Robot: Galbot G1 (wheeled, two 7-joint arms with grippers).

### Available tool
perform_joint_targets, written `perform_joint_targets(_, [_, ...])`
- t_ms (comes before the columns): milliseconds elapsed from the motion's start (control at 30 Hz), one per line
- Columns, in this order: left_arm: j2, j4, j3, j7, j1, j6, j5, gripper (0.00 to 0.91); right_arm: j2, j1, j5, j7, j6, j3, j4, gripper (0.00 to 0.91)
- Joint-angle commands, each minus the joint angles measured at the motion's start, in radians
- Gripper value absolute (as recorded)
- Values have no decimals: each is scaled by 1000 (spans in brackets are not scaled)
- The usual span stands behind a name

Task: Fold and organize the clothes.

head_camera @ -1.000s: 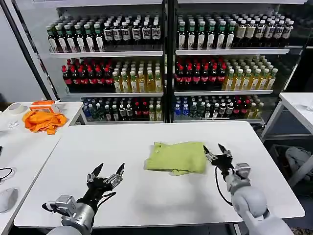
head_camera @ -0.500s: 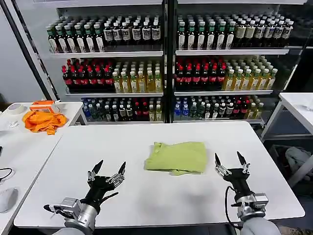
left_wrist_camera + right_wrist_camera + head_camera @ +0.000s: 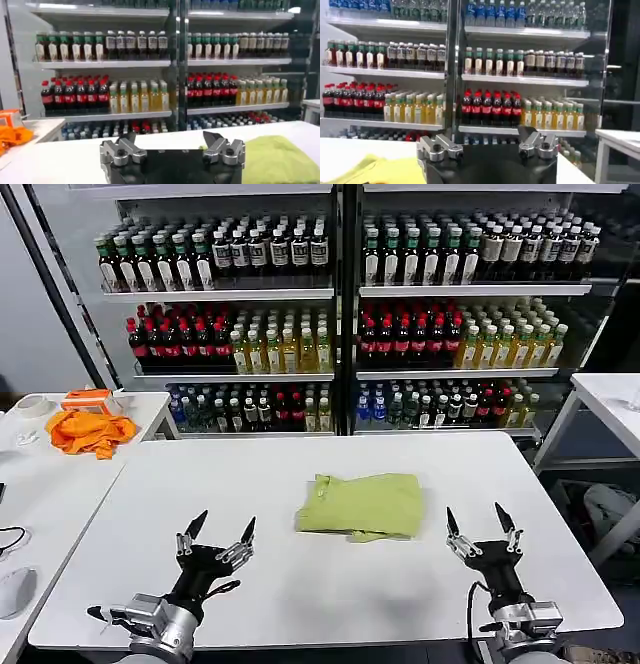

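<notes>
Folded T-shirt (image 3: 362, 505) lies mid-table (image 3: 300, 584), slightly toward right edge, bare surface all around. Left gripper (image 3: 217, 530) near front edge, fingers spread, holding nothing. Right gripper (image 3: 482, 522) near front-right corner, spread, empty, apart from shirt's right edge

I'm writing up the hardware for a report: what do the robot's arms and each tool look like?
Both arms end in rounded light-grey wrist housings with thin black cables. The left tool and right tool match: black bodies, silver-grey knuckle blocks with round screws, and slim pointed black fingertips.
</notes>
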Motion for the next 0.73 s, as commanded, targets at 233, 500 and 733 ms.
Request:
perform_joint_targets(233, [7, -2, 6, 2, 10, -10, 41, 907, 0, -68, -44, -16, 19, 35, 62, 907])
perform_joint_targets(500, [1, -17, 3, 2, 17, -15, 58, 907, 12, -71, -95, 24, 59, 29, 75, 907])
perform_joint_targets(733, [-24, -45, -2, 3, 43, -20, 84, 907, -4, -83, -94, 18, 48, 40, 100, 907])
